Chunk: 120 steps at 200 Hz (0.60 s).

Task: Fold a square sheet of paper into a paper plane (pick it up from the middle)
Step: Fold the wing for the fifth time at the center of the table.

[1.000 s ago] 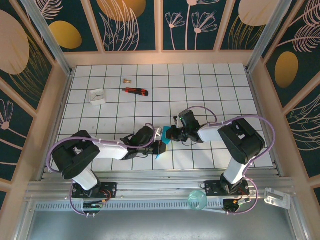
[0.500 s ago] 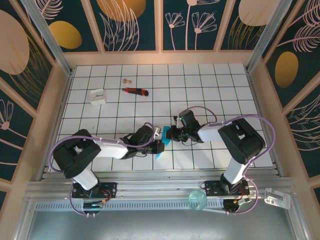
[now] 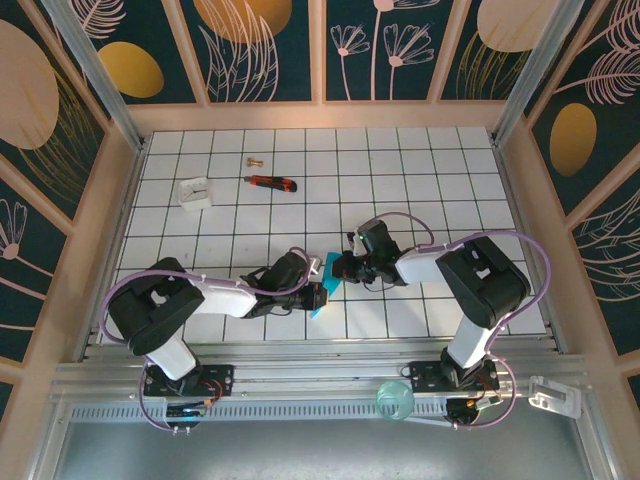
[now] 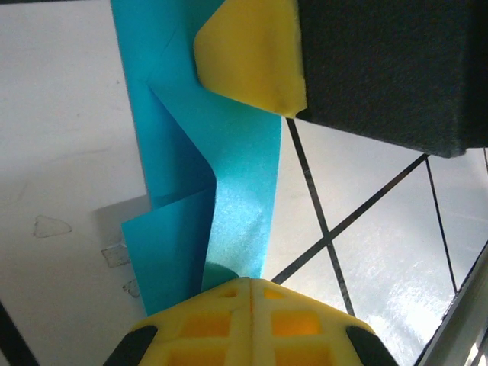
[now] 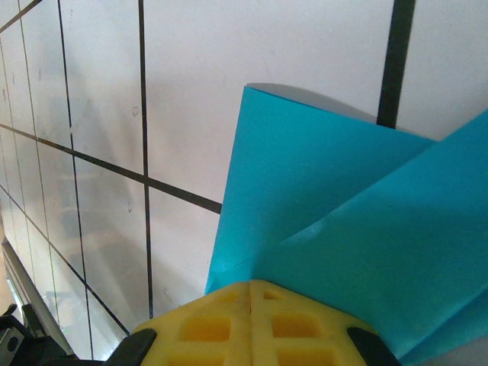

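While the left gripper (image 4: 249,286) and right gripper (image 5: 252,286) both pinched the creased square sheet of paper (image 4: 229,198) below frame centre, opposing pulls could have torn it.

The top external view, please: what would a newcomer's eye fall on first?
The folded teal paper stands out, pinched between the left gripper and the right gripper near the front centre. Farther back on the left lie a red-and-black utility knife and a white block.
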Motion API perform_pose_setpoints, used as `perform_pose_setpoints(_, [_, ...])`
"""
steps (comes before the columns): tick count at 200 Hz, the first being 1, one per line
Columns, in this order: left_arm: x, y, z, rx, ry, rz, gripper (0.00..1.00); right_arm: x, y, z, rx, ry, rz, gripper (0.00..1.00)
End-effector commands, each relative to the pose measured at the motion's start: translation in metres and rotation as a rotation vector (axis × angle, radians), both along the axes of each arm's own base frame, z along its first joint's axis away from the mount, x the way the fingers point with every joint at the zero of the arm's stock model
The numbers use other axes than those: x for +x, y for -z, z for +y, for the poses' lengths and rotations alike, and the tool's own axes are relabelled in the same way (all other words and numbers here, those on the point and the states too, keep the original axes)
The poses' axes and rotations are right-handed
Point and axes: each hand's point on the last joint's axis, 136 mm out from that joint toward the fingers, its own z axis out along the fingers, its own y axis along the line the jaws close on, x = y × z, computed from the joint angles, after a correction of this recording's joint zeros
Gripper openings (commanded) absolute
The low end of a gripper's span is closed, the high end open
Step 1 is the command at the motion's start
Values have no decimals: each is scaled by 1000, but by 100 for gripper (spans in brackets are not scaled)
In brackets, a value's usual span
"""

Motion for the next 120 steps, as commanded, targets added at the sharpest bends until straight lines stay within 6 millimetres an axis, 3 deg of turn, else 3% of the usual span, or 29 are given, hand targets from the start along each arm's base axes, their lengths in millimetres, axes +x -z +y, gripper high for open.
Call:
perform_pose_setpoints(1, [-12,30,25,131,11,42,3,-18,54,-37,-201,36,100,6])
perform_pose_setpoints(57, [-25,40,43,204,44,55,0,-18,57,-39,-212,39,108,6])
perform_pose_setpoints(120, [-45,44,49,247,96,63,0,-19,61,-42,-231,43,121,6])
